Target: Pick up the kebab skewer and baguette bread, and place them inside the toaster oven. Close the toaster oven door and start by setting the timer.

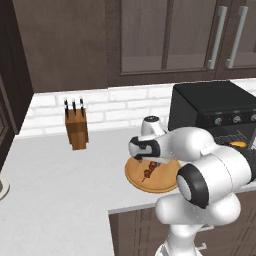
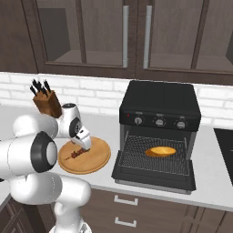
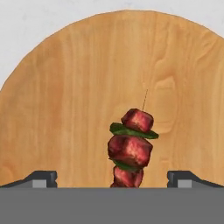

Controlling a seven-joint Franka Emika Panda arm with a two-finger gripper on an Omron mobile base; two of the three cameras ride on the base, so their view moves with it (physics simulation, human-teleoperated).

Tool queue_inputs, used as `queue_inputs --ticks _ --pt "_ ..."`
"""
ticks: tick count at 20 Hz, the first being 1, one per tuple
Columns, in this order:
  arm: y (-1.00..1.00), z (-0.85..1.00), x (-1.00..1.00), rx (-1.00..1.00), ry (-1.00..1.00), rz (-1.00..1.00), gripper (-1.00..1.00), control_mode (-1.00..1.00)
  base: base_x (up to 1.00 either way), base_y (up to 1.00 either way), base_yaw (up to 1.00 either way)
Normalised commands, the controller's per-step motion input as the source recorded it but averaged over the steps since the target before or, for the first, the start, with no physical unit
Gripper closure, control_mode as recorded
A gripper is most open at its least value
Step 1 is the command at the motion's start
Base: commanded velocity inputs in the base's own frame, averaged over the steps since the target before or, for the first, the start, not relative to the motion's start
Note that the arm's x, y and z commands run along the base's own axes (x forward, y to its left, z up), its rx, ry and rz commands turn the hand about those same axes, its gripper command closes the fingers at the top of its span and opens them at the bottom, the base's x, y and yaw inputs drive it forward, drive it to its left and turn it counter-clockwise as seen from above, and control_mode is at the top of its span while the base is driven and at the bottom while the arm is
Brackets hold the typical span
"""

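Gripper (image 3: 112, 179), jaws fully apart, hangs over the round wooden board (image 2: 98, 159) beside the toaster oven (image 2: 159, 109), straddling the kebab skewer (image 3: 130, 146) lying on it; risk: fingers closing on loose meat chunks could roll the thin stick away.

One kebab skewer (image 3: 130, 151) lies on one round wooden board (image 2: 95, 161), carrying three red meat chunks and two green slices. One baguette bread (image 2: 160, 151) sits on the rack of one toaster oven (image 2: 160, 105), which has three knobs. One knife block (image 1: 76, 128) stands far left with three handles showing.
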Motion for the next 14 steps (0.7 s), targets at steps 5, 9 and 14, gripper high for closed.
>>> queue_inputs --ticks 5,9,14 --pt "0.0 -0.23 0.0 0.0 0.0 0.0 -1.0 -1.0 0.0 0.0 0.0" --pt "0.0 -0.27 0.0 0.0 0.0 0.0 -1.0 -1.0 0.0 0.0 0.0" --pt "0.0 -0.23 0.0 0.0 0.0 0.0 -1.0 -1.0 0.0 0.0 0.0"
